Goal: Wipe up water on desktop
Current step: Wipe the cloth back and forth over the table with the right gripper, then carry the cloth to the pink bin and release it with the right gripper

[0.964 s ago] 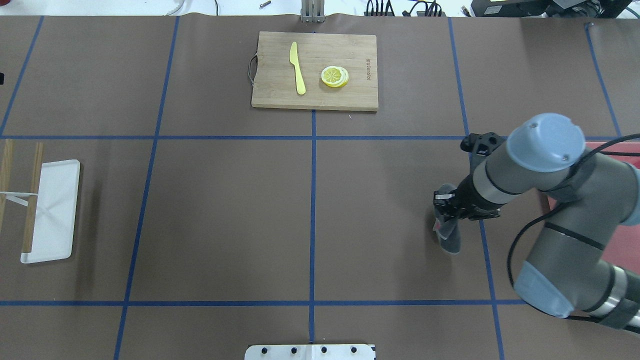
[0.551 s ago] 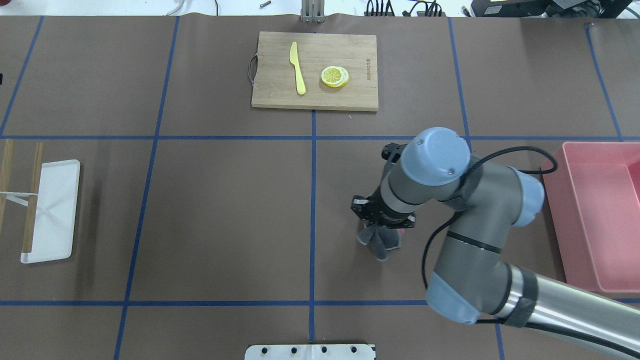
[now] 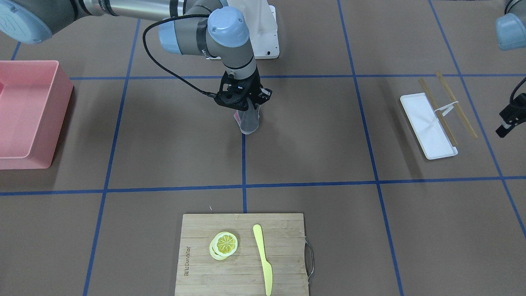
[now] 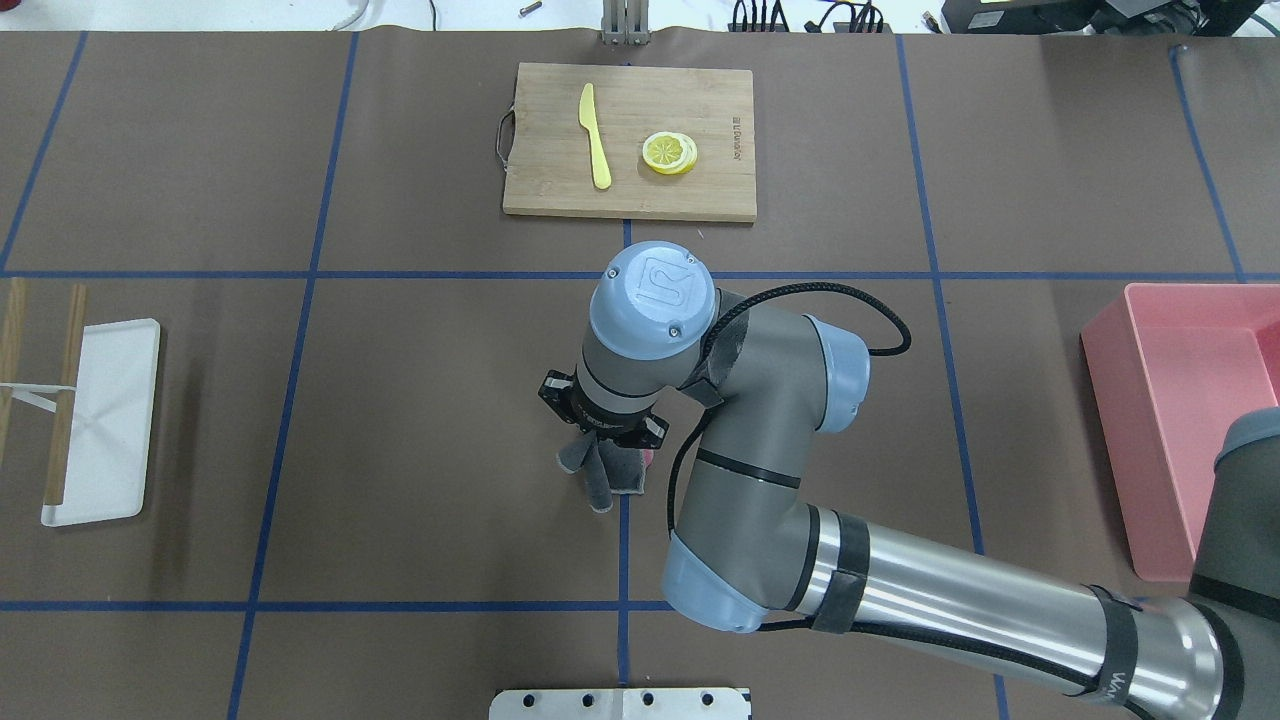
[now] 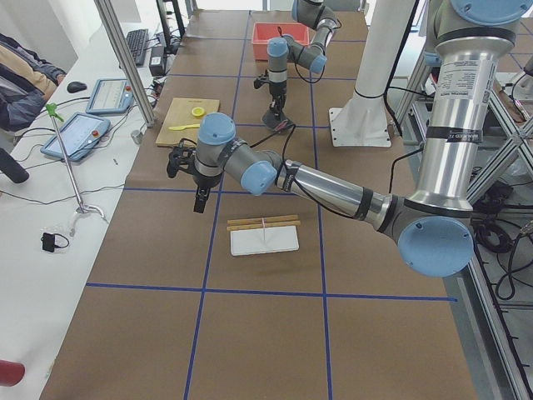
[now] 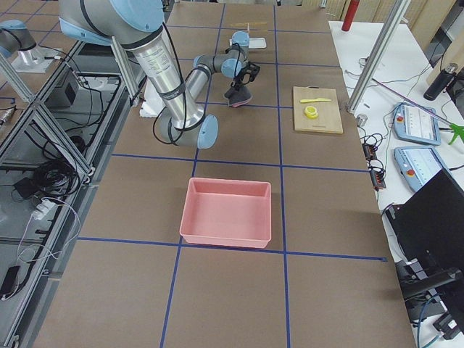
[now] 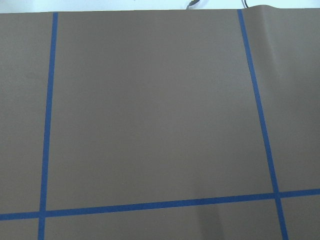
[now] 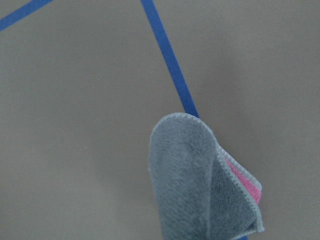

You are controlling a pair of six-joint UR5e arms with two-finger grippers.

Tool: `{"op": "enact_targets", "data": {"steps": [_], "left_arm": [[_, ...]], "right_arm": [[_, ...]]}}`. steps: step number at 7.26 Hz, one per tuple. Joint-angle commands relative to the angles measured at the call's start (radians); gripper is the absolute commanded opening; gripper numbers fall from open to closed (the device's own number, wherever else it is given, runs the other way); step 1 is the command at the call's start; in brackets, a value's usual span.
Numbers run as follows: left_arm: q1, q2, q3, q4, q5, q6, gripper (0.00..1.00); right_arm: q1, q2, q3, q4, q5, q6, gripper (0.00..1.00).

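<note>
The desktop (image 4: 440, 380) is a brown surface with blue tape lines; I see no water on it. My right gripper (image 4: 603, 437) is shut on a grey cloth (image 4: 603, 476) with a pink inner side, over the middle tape line. The cloth hangs down from the gripper; it also shows in the front view (image 3: 250, 121) and the right wrist view (image 8: 200, 185). I cannot tell if it touches the surface. My left gripper (image 3: 507, 119) hovers at the table's left side, beyond the white tray; it is open. The left wrist view shows only bare desktop (image 7: 155, 110).
A bamboo cutting board (image 4: 545, 190) at the far middle holds a yellow knife (image 4: 596, 135) and lemon slices (image 4: 669, 153). A white tray (image 4: 105, 420) with chopsticks (image 4: 65, 395) lies at the left. A pink bin (image 4: 1190, 420) stands at the right.
My right arm has swept left from the table's right part to the middle tape line, with the cloth in its gripper.
</note>
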Motion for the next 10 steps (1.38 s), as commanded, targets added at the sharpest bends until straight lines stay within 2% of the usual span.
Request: {"op": "enact_targets", "data": {"steps": [1, 2, 3, 4, 6, 7, 9, 10], "left_arm": [[-0.015, -0.01, -0.005, 0.025, -0.003, 0.0, 0.97], [-0.017, -0.01, -0.007, 0.025, -0.003, 0.0, 0.97], [-0.017, -0.01, -0.006, 0.036, -0.003, 0.0, 0.98], [-0.02, -0.016, -0.009, 0.048, -0.003, 0.0, 0.97], [-0.023, -0.016, 0.001, 0.053, -0.001, 0.003, 0.97], [-0.023, -0.016, 0.002, 0.054, 0.002, 0.033, 0.97], [-0.034, -0.017, -0.004, 0.076, 0.002, 0.045, 0.97], [-0.034, -0.023, -0.007, 0.077, 0.0, 0.045, 0.98]], "right_arm": [[0.124, -0.28, 0.209, 0.055, 0.119, -0.157, 0.0], [0.188, -0.381, 0.248, 0.061, 0.184, -0.228, 0.0], [0.212, -0.464, 0.259, 0.06, 0.188, -0.319, 0.0], [0.28, -0.555, 0.313, 0.055, 0.217, -0.41, 0.0], [0.475, -0.719, 0.449, 0.053, 0.319, -0.51, 0.0], [0.591, -0.813, 0.494, 0.053, 0.361, -0.63, 0.0], [0.834, -1.012, 0.502, 0.053, 0.398, -1.048, 0.0], [0.918, -1.089, 0.469, 0.053, 0.4, -1.257, 0.0]]}}
